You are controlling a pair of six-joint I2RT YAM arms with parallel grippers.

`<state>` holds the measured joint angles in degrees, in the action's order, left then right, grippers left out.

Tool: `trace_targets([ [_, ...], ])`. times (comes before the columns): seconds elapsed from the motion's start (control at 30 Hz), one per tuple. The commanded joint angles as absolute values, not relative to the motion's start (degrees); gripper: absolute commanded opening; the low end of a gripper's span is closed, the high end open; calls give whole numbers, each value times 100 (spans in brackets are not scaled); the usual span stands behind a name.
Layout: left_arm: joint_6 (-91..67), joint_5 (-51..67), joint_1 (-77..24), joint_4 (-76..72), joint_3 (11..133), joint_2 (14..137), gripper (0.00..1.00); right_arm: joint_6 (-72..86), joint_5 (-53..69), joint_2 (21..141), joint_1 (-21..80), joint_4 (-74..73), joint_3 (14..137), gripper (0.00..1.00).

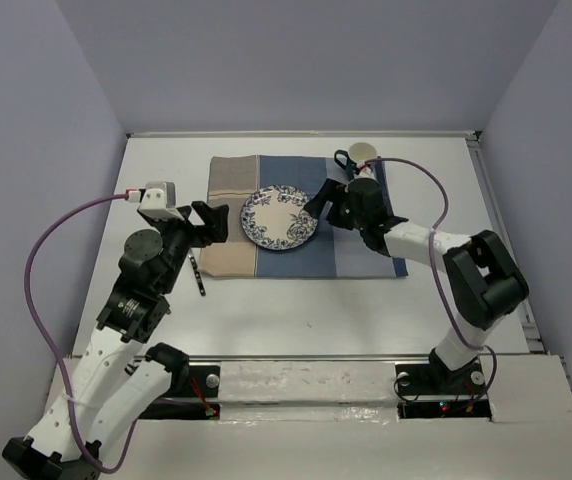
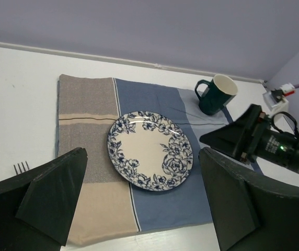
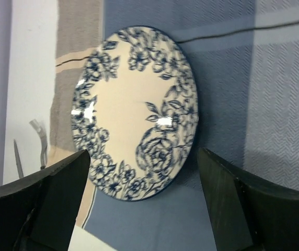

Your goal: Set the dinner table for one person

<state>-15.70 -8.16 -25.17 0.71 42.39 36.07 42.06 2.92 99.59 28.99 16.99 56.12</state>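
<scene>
The dinner table (image 1: 306, 320) is a large white top carrying a blue-and-tan striped placemat (image 1: 361, 255). A white plate with a blue flower rim (image 1: 279, 218) lies flat on the middle of the placemat. My right gripper (image 1: 318, 205) hovers just off the plate's right edge, open, with nothing between its fingers (image 3: 60, 183); the plate (image 3: 134, 110) lies beyond them. On the plate's left side my left gripper (image 1: 221, 222) is open and empty as well, looking across the plate (image 2: 149, 149).
A dark green mug (image 1: 363, 154) stands at the placemat's far right corner, close behind my right wrist. A fork (image 1: 198, 276) lies on the bare table left of the placemat, near my left arm. Grey walls enclose the table on three sides.
</scene>
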Motion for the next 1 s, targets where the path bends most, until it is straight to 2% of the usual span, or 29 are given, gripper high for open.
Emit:
trace_targets([
  [0.0,-1705,-1405,-2277,-211,4280,3218,99,3253,-202,9457,3679,1292,5843,85],
  [0.07,-1740,-1694,-2171,-202,4263,3112,99,3007,-324,9553,4129,1222,6046,80],
  [0.1,-1758,-1801,-2119,-159,4263,3059,99,2945,-508,9641,4357,1204,6169,69],
  [0.27,-1819,-2346,-1934,-88,4263,2804,99,2497,-1019,10675,5659,1003,7396,48],
  [0.57,-1828,-2364,-1793,-141,4236,2663,99,2110,-1406,12242,6723,290,9315,43],
  [0.97,-1828,-2277,-1784,-149,4228,2593,99,2039,-1538,13438,6838,-395,10581,42],
])
